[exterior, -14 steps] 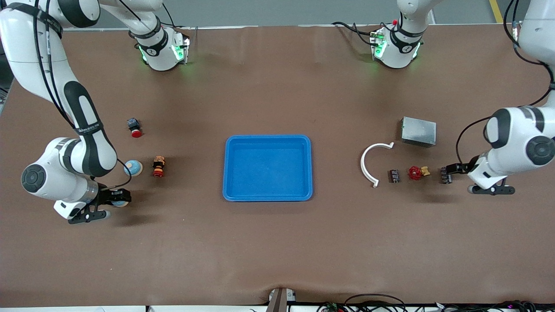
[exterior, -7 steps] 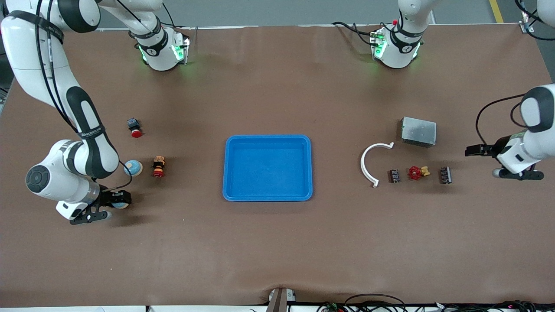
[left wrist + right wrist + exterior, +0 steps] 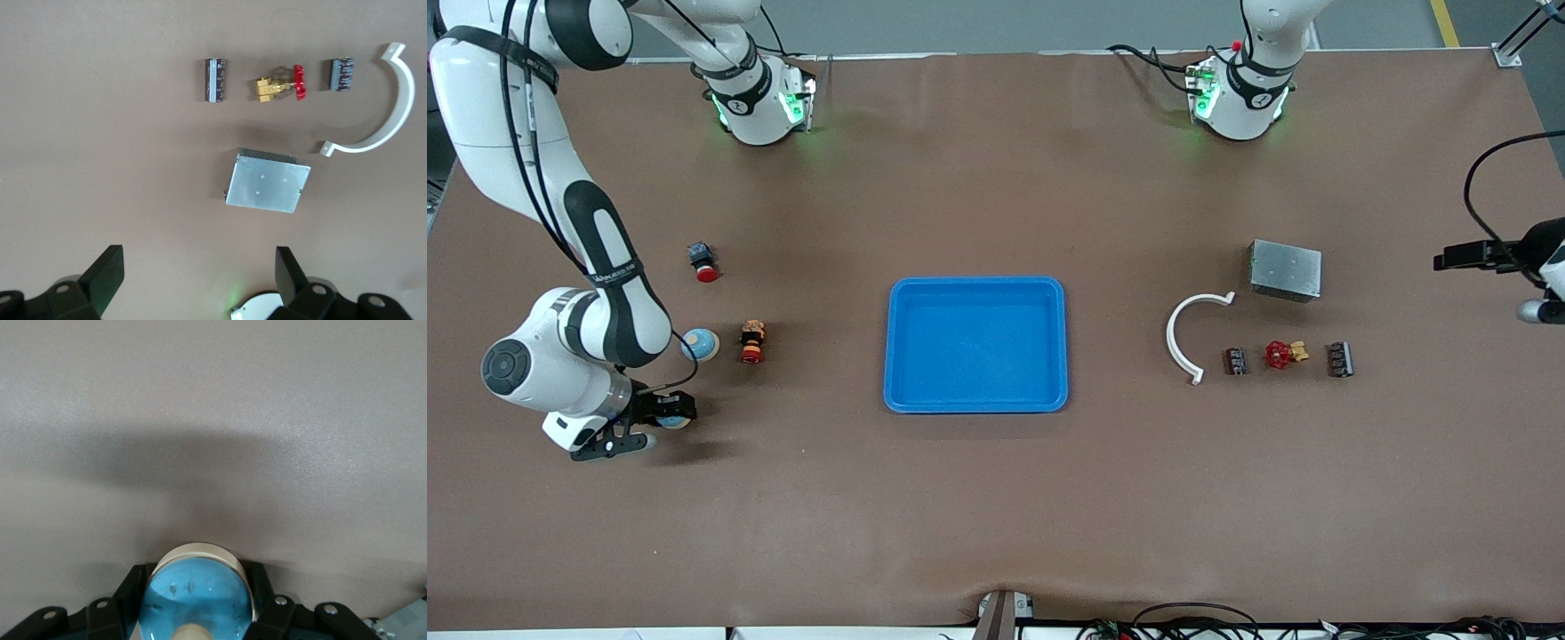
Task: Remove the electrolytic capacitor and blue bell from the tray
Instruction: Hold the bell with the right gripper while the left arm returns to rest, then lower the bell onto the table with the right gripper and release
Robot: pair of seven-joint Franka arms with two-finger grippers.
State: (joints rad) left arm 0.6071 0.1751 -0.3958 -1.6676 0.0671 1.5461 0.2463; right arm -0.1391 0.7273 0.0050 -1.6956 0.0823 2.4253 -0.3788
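Observation:
My right gripper (image 3: 665,411) is shut on a blue bell (image 3: 198,600) with a cream rim, low over the table at the right arm's end. A second blue bell (image 3: 700,344) stands on the table beside it. Two dark capacitors (image 3: 1235,360) (image 3: 1340,359) lie on the table toward the left arm's end, one on each side of a red valve (image 3: 1280,355). In the left wrist view the capacitors (image 3: 215,80) (image 3: 342,73) show well clear of my fingers. My left gripper (image 3: 1451,260) (image 3: 195,280) hangs open and empty over the table's edge at the left arm's end.
A blue tray (image 3: 976,404) sits mid-table. A white curved bracket (image 3: 1178,333) and a metal box (image 3: 1285,269) lie by the capacitors. A red push button (image 3: 704,262) and an orange-red part (image 3: 752,342) lie near the loose bell.
My left gripper has pulled away from the outer capacitor and gone up and out toward the table's edge, still empty. The capacitor has stayed put. The right arm has barely moved.

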